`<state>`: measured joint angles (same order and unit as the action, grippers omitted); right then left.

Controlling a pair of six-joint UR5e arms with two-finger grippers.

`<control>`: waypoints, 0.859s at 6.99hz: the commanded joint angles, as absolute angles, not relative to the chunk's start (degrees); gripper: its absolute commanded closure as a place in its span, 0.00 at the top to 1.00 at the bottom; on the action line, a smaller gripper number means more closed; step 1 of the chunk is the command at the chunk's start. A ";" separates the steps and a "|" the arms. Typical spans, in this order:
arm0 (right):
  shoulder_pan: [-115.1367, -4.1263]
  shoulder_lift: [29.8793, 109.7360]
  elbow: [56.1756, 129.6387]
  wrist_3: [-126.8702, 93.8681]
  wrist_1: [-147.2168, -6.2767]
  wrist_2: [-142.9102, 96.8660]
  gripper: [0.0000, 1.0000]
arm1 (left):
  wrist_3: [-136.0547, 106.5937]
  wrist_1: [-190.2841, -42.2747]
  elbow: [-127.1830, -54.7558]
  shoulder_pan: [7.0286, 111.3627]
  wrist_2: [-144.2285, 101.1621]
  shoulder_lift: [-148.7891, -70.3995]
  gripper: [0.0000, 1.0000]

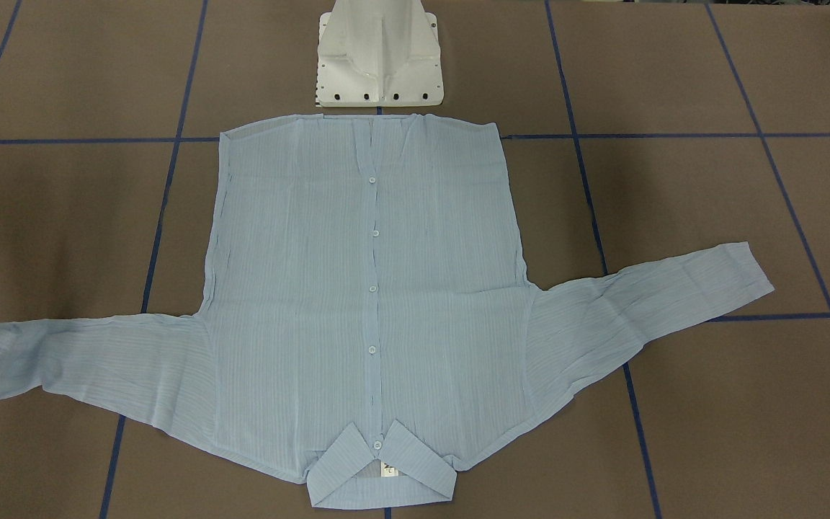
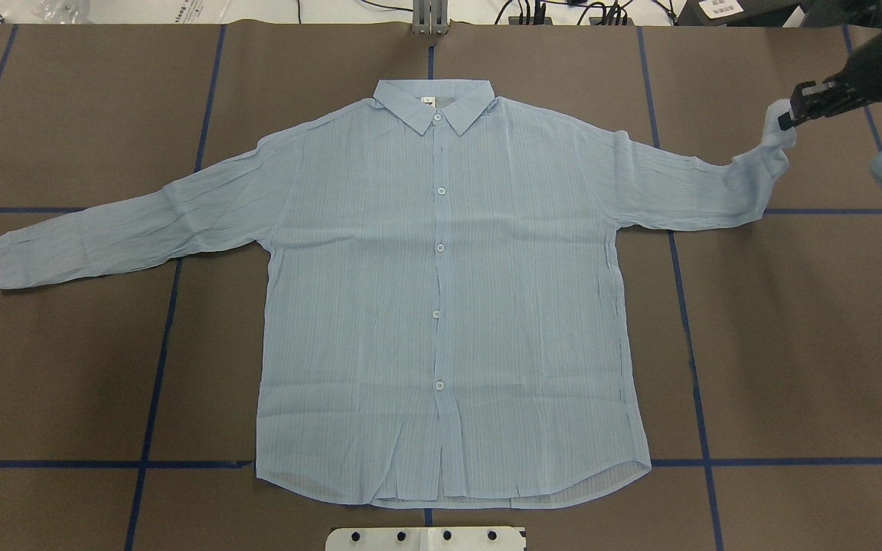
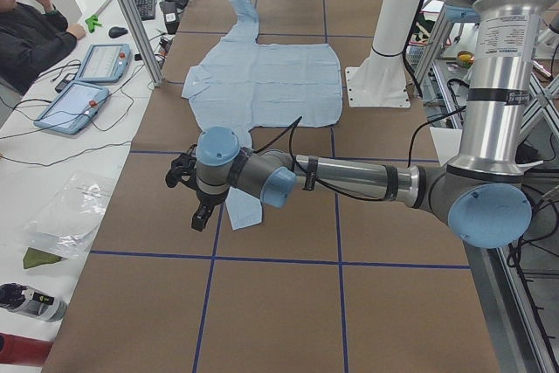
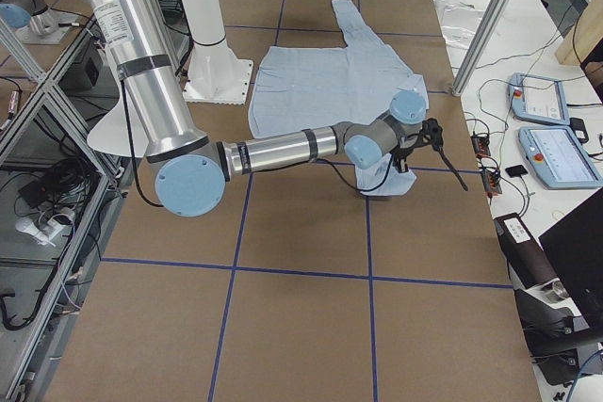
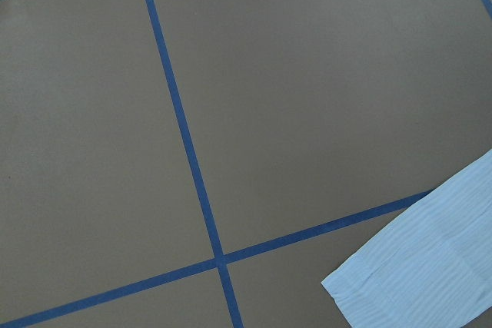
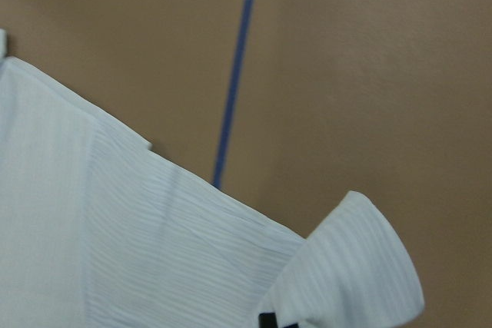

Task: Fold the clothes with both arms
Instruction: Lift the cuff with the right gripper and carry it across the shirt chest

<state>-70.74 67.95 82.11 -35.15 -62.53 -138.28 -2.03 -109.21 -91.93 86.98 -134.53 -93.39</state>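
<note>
**Shirt flat on table, right cuff pinched and lifted**

- Table (image 2: pixel 793 344): brown cover with a grid of blue tape lines (image 2: pixel 156 367).
- Shirt (image 2: pixel 441 291): light blue with fine stripes. It lies front-up and buttoned, mid-table. The hem is just beside the white base (image 1: pixel 379 58), and the collar (image 2: pixel 433 107) is on the side away from the robot. The body is flat with light wrinkles.
- Right arm (image 4: pixel 283 148): stretched low over the table toward the shirt's end on the robot's right.
- Left arm (image 3: pixel 367 181): stretched low toward the opposite end.
- Person (image 3: pixel 31 32): seated at the bench beside the table, seen in the left side view.
- Left sleeve (image 2: pixel 135 229): spread flat, angled out and slightly back toward the robot. Its end lies flat near a tape crossing in the left wrist view.
- Right sleeve (image 2: pixel 678 191): flat for most of its length. The right cuff (image 2: pixel 778 141) is raised off the table and bent upward.
- Right gripper (image 2: pixel 792 116): clamped on the end of that cuff. The right wrist view shows fabric curling up to a black finger at the bottom edge.
- Left gripper (image 3: pixel 196 216): fingers point down, near the left sleeve's end on its outer side. Only the side view shows it, so I can't tell the jaw width.
- Buttons (image 2: pixel 439 246): a row of small white ones down the front.
- Neck label (image 2: pixel 427 99): small, inside the collar.
</note>
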 commanded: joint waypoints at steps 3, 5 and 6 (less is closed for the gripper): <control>-59.44 52.68 84.46 -55.89 -62.49 -135.81 0.00 | -2.02 -109.16 -91.58 87.01 -134.47 -93.16 1.00; -52.94 45.04 83.41 -60.97 -62.67 -127.40 0.00 | -2.02 -109.16 -91.32 87.01 -134.39 -92.99 1.00; -51.17 42.22 81.49 -61.26 -62.67 -126.31 0.00 | -2.02 -109.16 -91.14 87.01 -134.38 -92.99 1.00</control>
